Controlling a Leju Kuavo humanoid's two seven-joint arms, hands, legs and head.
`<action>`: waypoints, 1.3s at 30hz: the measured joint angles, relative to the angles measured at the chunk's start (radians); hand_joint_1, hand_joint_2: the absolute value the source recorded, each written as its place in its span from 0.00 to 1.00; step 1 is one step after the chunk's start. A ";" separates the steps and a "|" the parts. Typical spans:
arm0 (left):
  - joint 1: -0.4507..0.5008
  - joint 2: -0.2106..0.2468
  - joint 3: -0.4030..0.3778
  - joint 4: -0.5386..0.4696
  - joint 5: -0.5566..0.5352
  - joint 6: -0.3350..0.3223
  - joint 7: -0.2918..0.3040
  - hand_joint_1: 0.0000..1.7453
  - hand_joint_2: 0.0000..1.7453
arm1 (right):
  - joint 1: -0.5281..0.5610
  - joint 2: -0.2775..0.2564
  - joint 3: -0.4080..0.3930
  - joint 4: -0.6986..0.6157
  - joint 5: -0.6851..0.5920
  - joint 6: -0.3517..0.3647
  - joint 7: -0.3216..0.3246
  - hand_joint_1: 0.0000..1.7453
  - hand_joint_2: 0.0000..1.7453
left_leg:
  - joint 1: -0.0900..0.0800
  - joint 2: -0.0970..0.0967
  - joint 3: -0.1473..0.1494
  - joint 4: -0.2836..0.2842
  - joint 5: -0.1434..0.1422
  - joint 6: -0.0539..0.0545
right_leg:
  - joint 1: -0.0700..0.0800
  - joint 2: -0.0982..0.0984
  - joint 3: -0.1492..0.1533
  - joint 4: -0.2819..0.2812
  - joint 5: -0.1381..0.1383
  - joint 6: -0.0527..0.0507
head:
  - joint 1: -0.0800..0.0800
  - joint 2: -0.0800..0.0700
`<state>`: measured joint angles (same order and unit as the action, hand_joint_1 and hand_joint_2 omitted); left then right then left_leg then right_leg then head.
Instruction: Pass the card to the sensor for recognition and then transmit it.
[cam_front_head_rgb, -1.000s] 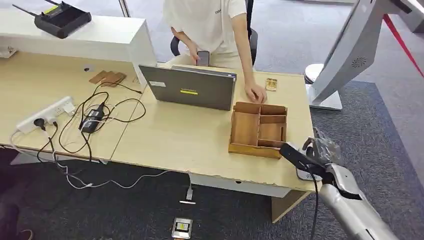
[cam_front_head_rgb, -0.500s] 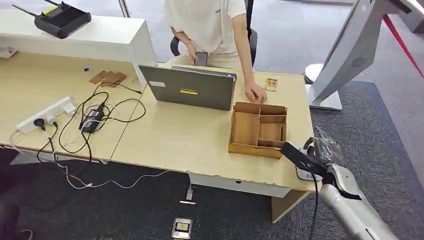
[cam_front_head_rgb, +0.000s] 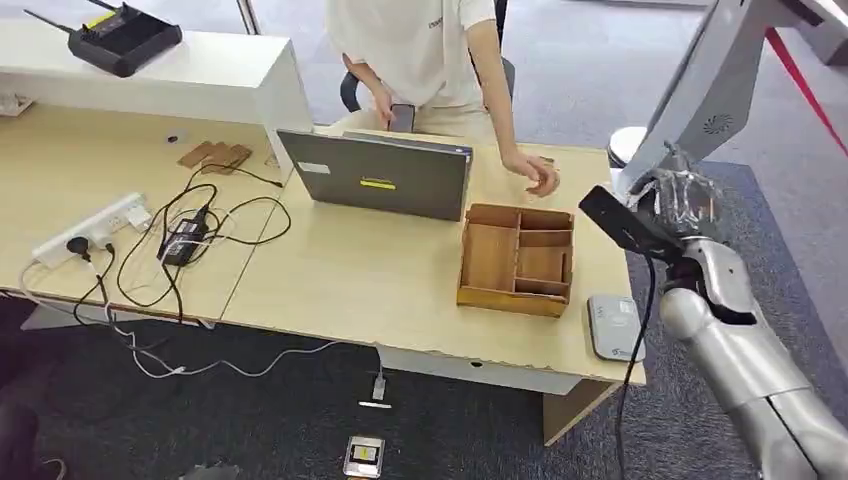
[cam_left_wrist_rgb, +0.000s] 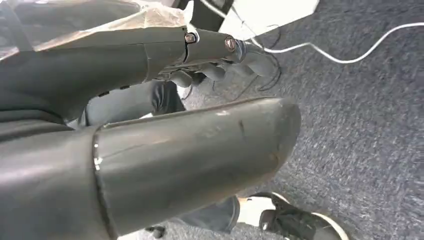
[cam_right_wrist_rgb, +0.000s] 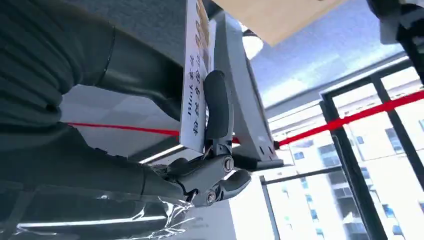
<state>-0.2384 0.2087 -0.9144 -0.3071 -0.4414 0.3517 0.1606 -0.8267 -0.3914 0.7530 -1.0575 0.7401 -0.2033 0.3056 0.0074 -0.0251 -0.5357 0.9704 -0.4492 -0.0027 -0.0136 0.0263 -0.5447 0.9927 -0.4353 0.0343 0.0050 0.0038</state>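
My right hand is raised beyond the table's right edge, level with the wooden box, and pinches a card. The right wrist view shows the card as white with printed text, clamped between the thumb and a finger. A flat grey sensor pad lies on the table's front right corner, nearer me than the hand. My left hand hangs over carpet, fingers apart from the thumb, holding nothing.
A wooden compartment box stands left of the card, behind it a grey laptop. A seated person reaches a hand over the table's far right. A white kiosk stand rises behind my hand. Cables and a power strip lie left.
My right hand has lifted the card up and away from the sensor pad, which is now uncovered. The person's hand has left the tabletop and shifted right.
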 joint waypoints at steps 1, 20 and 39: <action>-0.004 -0.001 -0.001 -0.001 -0.005 -0.006 -0.002 0.00 0.00 | -0.027 0.005 0.003 -0.004 0.007 0.022 -0.005 1.00 1.00 | 0.000 0.000 0.000 0.000 0.000 0.000 | 0.000 0.000 0.000 0.000 0.000 0.000 | 0.000 0.000; -0.031 -0.014 -0.002 -0.009 -0.067 -0.027 -0.009 0.00 0.00 | -0.254 0.204 0.133 0.185 0.085 0.128 -0.075 1.00 1.00 | 0.002 -0.001 -0.001 0.000 0.000 0.000 | 0.001 0.000 -0.001 0.000 0.000 0.000 | 0.000 0.000; -0.013 -0.015 0.005 -0.009 -0.072 -0.014 -0.010 0.00 0.00 | -0.331 0.346 0.220 0.459 0.109 0.049 -0.078 0.00 1.00 | 0.002 0.000 -0.002 0.000 0.000 0.000 | 0.001 0.000 -0.002 0.000 0.000 0.000 | 0.000 0.000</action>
<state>-0.2514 0.1938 -0.9090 -0.3159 -0.5135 0.3376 0.1511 -1.1582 -0.0450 0.9735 -0.5985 0.8492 -0.1541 0.2277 0.0091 -0.0253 -0.5376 0.9704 -0.4491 -0.0030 -0.0122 0.0263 -0.5466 0.9930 -0.4354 0.0341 0.0053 0.0038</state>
